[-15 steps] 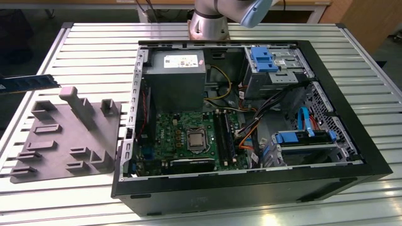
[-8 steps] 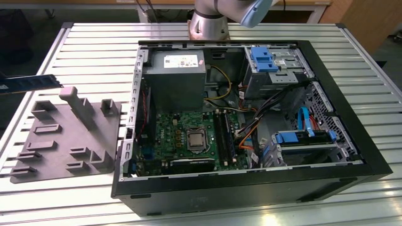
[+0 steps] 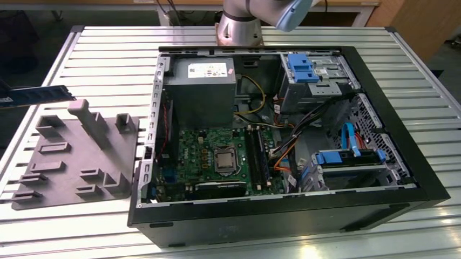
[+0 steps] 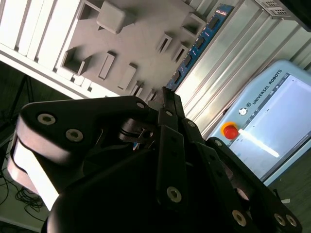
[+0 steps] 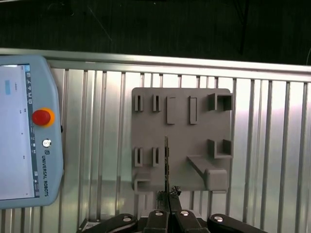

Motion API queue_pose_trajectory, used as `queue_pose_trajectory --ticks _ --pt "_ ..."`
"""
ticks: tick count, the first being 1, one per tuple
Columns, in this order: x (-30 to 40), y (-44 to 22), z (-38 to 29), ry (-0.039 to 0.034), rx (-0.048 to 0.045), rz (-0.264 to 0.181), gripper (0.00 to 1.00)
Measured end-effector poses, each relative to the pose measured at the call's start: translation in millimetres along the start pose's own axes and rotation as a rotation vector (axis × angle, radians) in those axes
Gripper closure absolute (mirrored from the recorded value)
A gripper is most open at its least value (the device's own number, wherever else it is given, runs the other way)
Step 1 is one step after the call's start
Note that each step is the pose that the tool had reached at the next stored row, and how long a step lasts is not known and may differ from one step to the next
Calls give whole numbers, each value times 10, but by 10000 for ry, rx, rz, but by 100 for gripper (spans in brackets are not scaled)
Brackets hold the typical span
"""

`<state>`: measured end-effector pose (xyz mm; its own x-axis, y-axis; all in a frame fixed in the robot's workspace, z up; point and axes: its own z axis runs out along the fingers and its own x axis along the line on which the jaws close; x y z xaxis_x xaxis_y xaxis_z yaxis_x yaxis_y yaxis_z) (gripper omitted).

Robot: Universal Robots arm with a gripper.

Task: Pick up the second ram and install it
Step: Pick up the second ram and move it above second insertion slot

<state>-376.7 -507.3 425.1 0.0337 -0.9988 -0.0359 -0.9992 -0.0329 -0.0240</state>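
Note:
The second ram is a thin blue-green stick with a row of black chips. It hangs in the air at the exterior view's far left, above the grey holder plate. My gripper is shut on one end of it. In the first wrist view the ram shows edge-on over the holder plate. In the second wrist view the ram sticks out past my gripper. The long black memory slots lie on the green motherboard inside the open computer case.
The case fills the middle of the slatted metal table, with a power supply, drive cages and loose cables inside. A teach pendant lies beside the holder plate. The arm's base stands behind the case.

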Motion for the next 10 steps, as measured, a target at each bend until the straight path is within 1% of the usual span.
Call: queue_pose_trajectory --ticks 10 --pt "3 -73 2 0 0 0 88"
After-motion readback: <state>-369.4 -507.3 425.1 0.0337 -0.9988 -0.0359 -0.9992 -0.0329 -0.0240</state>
